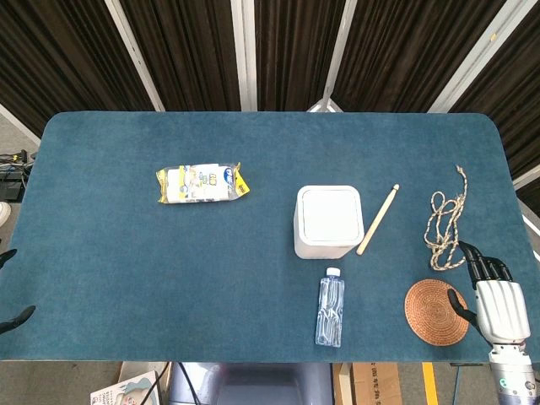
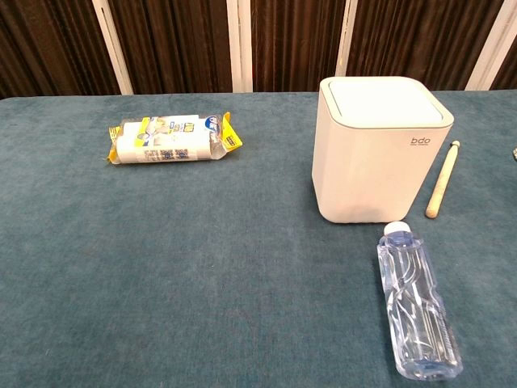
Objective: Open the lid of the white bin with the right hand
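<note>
The white bin (image 1: 327, 221) stands upright near the table's middle, its lid (image 2: 384, 101) flat and closed. My right hand (image 1: 494, 297) hovers at the table's front right corner, far to the right of the bin, fingers spread and holding nothing. It does not show in the chest view. Of my left hand (image 1: 12, 289) only dark fingertips peek in at the left edge of the head view, too little to tell how it stands.
A clear water bottle (image 1: 331, 307) lies just in front of the bin. A wooden stick (image 1: 377, 219) lies to its right. A woven coaster (image 1: 435, 311) and a coiled rope (image 1: 445, 221) sit by my right hand. A wrapped packet (image 1: 202, 183) lies left.
</note>
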Controlling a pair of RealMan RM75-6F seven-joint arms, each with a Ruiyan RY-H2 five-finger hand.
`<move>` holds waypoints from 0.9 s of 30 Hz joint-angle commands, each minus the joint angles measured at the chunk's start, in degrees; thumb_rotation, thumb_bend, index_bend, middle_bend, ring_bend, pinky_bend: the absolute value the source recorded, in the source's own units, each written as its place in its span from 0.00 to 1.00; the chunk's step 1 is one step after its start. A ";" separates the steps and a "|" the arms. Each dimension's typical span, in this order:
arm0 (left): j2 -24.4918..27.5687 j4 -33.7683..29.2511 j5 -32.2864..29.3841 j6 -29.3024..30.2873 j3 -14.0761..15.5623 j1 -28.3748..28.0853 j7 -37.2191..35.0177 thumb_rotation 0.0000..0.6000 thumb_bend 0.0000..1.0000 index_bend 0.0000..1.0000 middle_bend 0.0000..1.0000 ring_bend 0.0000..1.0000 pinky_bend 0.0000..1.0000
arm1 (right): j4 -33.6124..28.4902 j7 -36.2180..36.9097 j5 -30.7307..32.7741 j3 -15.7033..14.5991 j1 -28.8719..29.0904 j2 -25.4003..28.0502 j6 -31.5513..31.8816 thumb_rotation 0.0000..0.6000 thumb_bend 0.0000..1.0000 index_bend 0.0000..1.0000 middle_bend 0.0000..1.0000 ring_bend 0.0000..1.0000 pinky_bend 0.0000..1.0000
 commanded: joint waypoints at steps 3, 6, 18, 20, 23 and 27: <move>-0.37 -0.32 -0.67 -0.28 -0.30 -0.06 1.00 1.00 0.16 0.16 0.04 0.00 0.00 | 0.60 2.56 -1.28 -0.65 0.70 0.35 -1.18 1.00 0.33 0.09 0.17 0.25 0.22; -0.77 -0.15 0.53 0.23 -0.03 -0.06 1.49 1.00 0.16 0.16 0.04 0.00 0.00 | 1.18 5.09 -2.21 -0.90 1.07 0.22 -1.42 1.00 0.33 0.09 0.18 0.27 0.24; -1.39 0.23 0.08 0.96 -0.56 0.09 0.88 1.00 0.16 0.16 0.04 0.00 0.00 | 0.33 4.77 -6.25 -0.88 4.47 0.52 -3.63 1.00 0.65 0.09 0.64 0.64 0.75; -1.42 0.19 0.21 0.79 -0.48 0.01 1.02 1.00 0.16 0.16 0.04 0.00 0.00 | -0.69 4.28 -6.56 -0.63 5.59 1.33 -5.02 1.00 0.75 0.09 0.70 0.69 0.77; -1.41 0.22 0.42 0.93 -0.41 0.06 1.04 1.00 0.16 0.16 0.03 0.00 0.00 | -3.08 2.21 -6.58 0.06 7.46 2.40 -7.34 1.00 0.85 0.09 0.75 0.73 0.77; -1.36 0.00 -0.20 0.78 -0.51 0.18 1.21 1.00 0.16 0.16 0.03 0.00 0.00 | -7.12 0.28 -5.17 0.75 9.95 3.98 -11.81 1.00 0.93 0.10 0.77 0.76 0.78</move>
